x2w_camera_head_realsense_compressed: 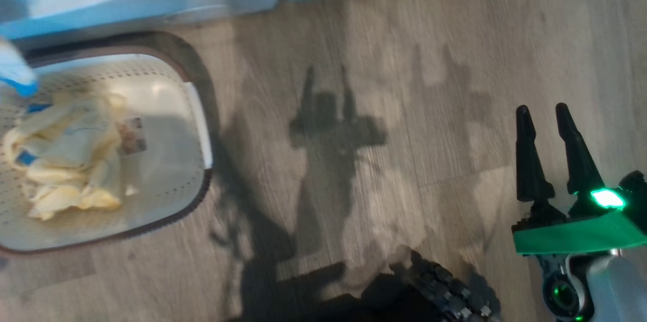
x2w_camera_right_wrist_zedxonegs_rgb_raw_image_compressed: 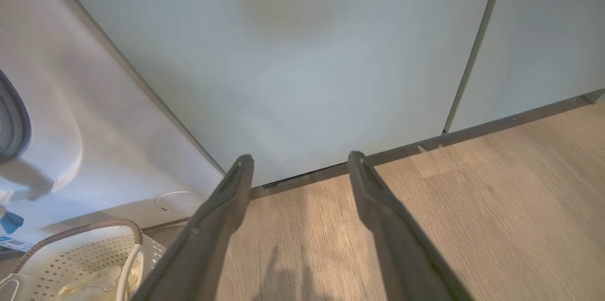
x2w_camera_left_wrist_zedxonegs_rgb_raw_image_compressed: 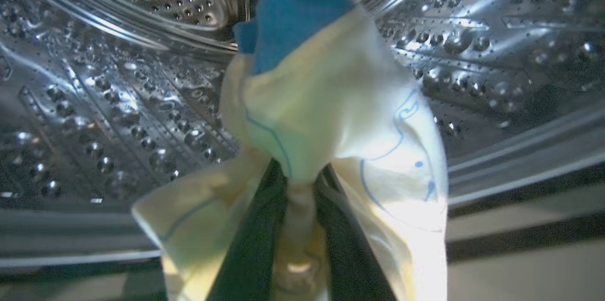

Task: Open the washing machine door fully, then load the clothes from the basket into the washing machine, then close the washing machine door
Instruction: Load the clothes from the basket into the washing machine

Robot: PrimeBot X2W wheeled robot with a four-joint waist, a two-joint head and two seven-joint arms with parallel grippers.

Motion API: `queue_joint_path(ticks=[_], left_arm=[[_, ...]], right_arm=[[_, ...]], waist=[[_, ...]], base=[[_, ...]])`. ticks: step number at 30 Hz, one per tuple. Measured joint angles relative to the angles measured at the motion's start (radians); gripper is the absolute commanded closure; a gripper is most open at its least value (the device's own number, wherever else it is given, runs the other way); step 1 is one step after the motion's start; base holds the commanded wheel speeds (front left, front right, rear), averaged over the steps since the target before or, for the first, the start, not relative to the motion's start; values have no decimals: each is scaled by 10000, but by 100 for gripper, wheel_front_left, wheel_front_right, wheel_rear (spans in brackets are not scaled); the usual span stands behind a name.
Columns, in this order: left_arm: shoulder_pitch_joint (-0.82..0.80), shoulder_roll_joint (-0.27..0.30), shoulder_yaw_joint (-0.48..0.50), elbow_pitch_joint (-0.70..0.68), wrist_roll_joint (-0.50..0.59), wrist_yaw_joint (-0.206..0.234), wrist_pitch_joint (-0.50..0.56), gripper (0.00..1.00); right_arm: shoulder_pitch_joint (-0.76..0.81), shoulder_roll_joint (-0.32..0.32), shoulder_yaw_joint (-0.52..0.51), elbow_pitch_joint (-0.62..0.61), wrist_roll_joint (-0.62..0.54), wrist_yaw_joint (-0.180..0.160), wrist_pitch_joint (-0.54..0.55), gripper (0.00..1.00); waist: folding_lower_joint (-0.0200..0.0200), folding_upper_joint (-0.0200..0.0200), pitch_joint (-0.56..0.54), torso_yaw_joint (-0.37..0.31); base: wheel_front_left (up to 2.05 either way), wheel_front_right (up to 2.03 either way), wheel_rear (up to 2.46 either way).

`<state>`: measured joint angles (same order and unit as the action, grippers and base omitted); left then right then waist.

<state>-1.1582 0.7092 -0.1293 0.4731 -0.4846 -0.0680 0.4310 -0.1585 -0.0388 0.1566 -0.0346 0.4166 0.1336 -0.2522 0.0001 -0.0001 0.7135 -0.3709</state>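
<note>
I carry two tools, each with two long dark fingers: my left tool (x2w_camera_left_wrist_zedxonegs_rgb_raw_image_compressed: 302, 176) and right tool (x2w_camera_head_realsense_compressed: 542, 107). I count one white front-loading washing machine (x2w_camera_right_wrist_zedxonegs_rgb_raw_image_compressed: 94, 126) with one perforated steel drum (x2w_camera_left_wrist_zedxonegs_rgb_raw_image_compressed: 118, 102). There is one cream-white perforated plastic basket (x2w_camera_head_realsense_compressed: 167, 200). I see two lots of soft pale yellow cloth, a cloth bundle (x2w_camera_head_realsense_compressed: 65, 160) and a cloth piece (x2w_camera_left_wrist_zedxonegs_rgb_raw_image_compressed: 331, 116), and two pale teal flat cabinet fronts (x2w_camera_right_wrist_zedxonegs_rgb_raw_image_compressed: 307, 55).

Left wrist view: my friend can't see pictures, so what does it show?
The left gripper has its jaws shut on a soft pale yellow cloth with thin blue line print and a blue corner; behind it curves the shiny steel drum dotted with small holes.
</note>
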Motion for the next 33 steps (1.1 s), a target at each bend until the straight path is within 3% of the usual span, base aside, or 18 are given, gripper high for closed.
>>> queue_joint_path(ticks=[7, 12, 24, 28, 33], left_arm=[[-1079, 374, 12, 320, 347, 12, -541, 100], [-1662, 451, 127, 587, 606, 251, -1338, 100], [-3565, 688, -184, 1317, 2286, 802, -5461, 100], [-3727, 619, -372, 1896, 2265, 621, -5540, 100], [-3588, 493, -533, 2466, 2008, 439, -4596, 100]], right_arm=[[-312, 2, 263, -38, 351, 0, 0, 0], [-367, 4, 360, -67, 520, 0, 0, 0], [-651, 10, 491, -69, 752, 0, 0, 0], [-731, 10, 485, -71, 752, 0, 0, 0], [-735, 10, 483, -71, 754, 0, 0, 0]], waist=[[0, 0, 587, -516], [0, 0, 872, -741], [-1, 1, 1320, -1023], [-2, 1, 1366, -942], [-2, 1, 1401, -790]], base=[[0, 0, 0], [0, 0, 0], [0, 0, 0], [0, 0, 0], [0, 0, 0]])
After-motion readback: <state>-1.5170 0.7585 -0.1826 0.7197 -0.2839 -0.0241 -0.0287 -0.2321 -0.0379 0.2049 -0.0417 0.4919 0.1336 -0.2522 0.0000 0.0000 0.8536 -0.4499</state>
